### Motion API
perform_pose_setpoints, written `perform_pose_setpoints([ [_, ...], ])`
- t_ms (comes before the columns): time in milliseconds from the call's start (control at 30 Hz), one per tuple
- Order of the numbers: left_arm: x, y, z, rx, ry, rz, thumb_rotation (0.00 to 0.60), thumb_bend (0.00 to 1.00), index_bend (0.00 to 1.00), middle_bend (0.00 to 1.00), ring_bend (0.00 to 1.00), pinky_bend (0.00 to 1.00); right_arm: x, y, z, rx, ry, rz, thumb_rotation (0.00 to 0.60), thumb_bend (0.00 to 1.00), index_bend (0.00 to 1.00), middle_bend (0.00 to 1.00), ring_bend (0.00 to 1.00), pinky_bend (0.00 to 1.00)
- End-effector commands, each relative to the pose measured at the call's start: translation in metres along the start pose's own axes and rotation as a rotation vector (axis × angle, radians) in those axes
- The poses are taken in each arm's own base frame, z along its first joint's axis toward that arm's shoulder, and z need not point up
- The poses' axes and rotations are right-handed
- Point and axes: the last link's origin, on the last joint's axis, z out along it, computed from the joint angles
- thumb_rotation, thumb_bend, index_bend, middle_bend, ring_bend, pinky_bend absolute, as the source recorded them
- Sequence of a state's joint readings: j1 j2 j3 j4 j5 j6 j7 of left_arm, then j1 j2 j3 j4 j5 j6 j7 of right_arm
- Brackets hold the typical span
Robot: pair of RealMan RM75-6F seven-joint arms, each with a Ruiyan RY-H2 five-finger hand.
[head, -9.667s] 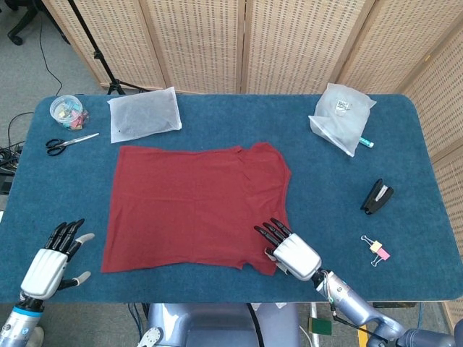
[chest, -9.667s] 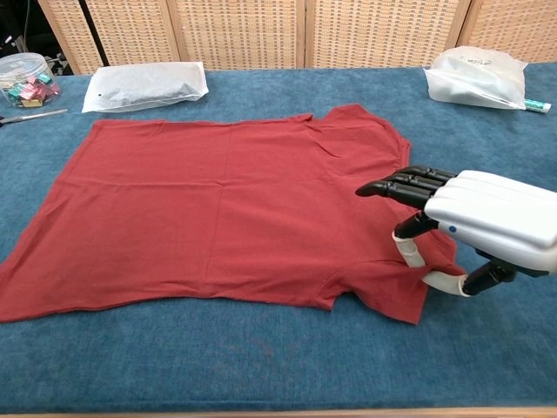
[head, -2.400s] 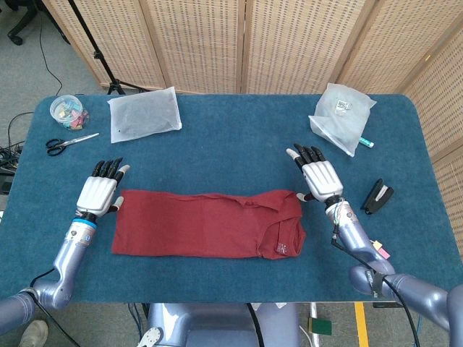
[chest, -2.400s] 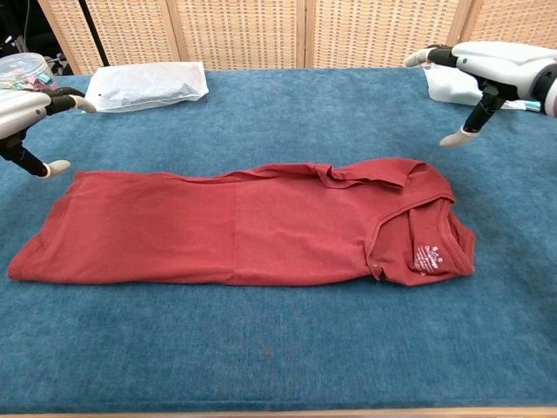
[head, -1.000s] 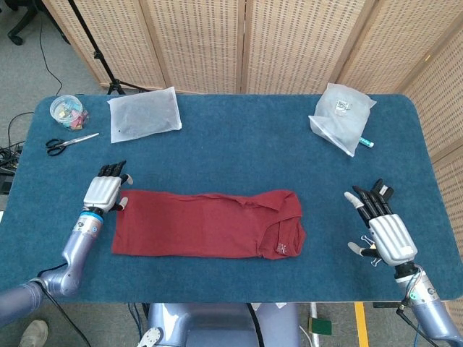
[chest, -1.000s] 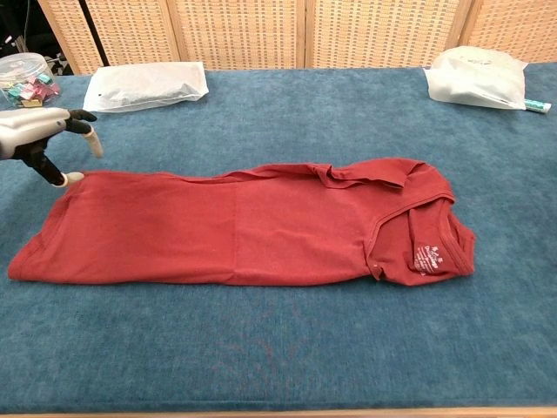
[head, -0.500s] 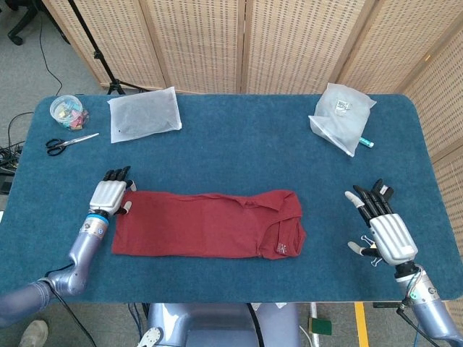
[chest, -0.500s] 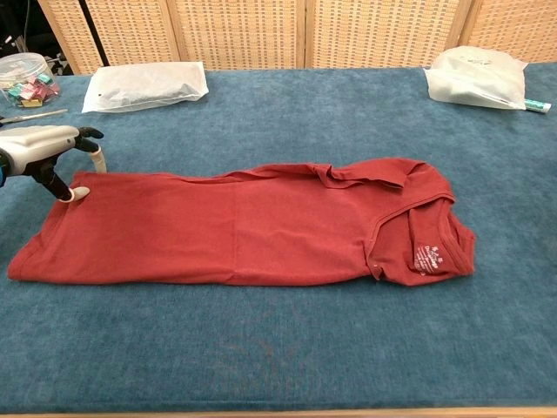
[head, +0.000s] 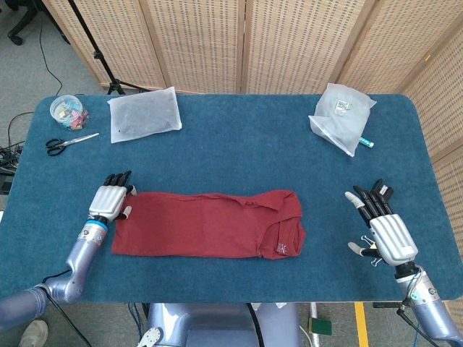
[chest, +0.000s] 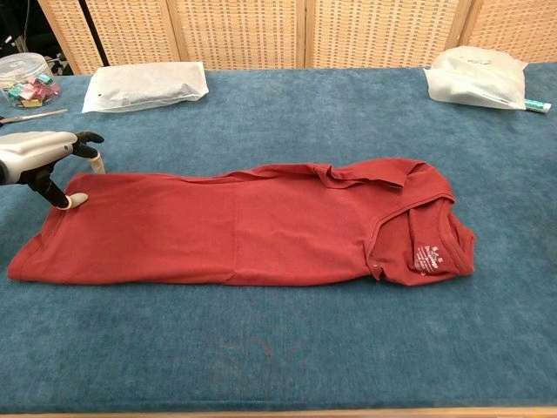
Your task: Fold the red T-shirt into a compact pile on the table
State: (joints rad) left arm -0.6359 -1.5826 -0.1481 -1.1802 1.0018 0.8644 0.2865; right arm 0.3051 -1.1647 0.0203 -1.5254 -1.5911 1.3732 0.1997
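Wicker screens [head: 289, 43] — grey floor [head: 29, 65] — blue table [head: 239, 144]

Red T-shirt [chest: 244, 231] lies folded in a long band on the blue table [chest: 287, 348], neck label up at its right end. Left hand [chest: 39, 157] at its left end, fingertip [chest: 77, 200] touching the cloth. White bags at the far edge.

Left hand [head: 110, 199] eased nearer the red T-shirt's [head: 206, 224] corner (thumb touching).

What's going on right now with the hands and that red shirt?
Left hand open at the red T-shirt's left end, thumb tip on the cloth. Right hand open, off right, holding nothing. Shirt folded once, long strip. Nothing blocking.
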Motion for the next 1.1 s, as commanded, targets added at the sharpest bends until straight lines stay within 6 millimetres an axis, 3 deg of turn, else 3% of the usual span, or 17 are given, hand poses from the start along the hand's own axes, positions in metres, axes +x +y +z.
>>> perform_pose_setpoints([
  [33,0.0015,0.0001,0.0023,0.008,0.007,-0.005,0.600,0.41,0.43,0.00,0.00,0.00,0.0000,0.0000,0.0000,0.000,-0.001,0.001,0.600,0.00,0.00,0.00,0.00,0.00],
  [367,-0.0038,0.0039,0.0083,0.020,-0.021,-0.007,0.600,0.41,0.44,0.00,0.00,0.00,0.0000,-0.0003,0.0000,0.003,-0.003,0.005,0.600,0.00,0.00,0.00,0.00,0.00],
  [567,-0.0052,0.0042,0.0055,0.019,-0.017,-0.009,0.600,0.41,0.58,0.00,0.00,0.00,0.0006,0.0004,0.0005,0.003,-0.001,0.016,0.600,0.00,0.00,0.00,0.00,0.00],
  [833,-0.0070,0.0061,0.0057,0.022,-0.021,-0.003,0.600,0.43,0.68,0.00,0.00,0.00,0.0013,0.0005,0.0001,0.006,0.002,0.020,0.600,0.00,0.00,0.00,0.00,0.00],
  [1100,-0.0079,0.0076,0.0045,0.019,-0.015,0.013,0.600,0.61,0.73,0.00,0.00,0.00,0.0011,0.0009,0.0003,0.006,0.002,0.021,0.600,0.00,0.00,0.00,0.00,0.00],
])
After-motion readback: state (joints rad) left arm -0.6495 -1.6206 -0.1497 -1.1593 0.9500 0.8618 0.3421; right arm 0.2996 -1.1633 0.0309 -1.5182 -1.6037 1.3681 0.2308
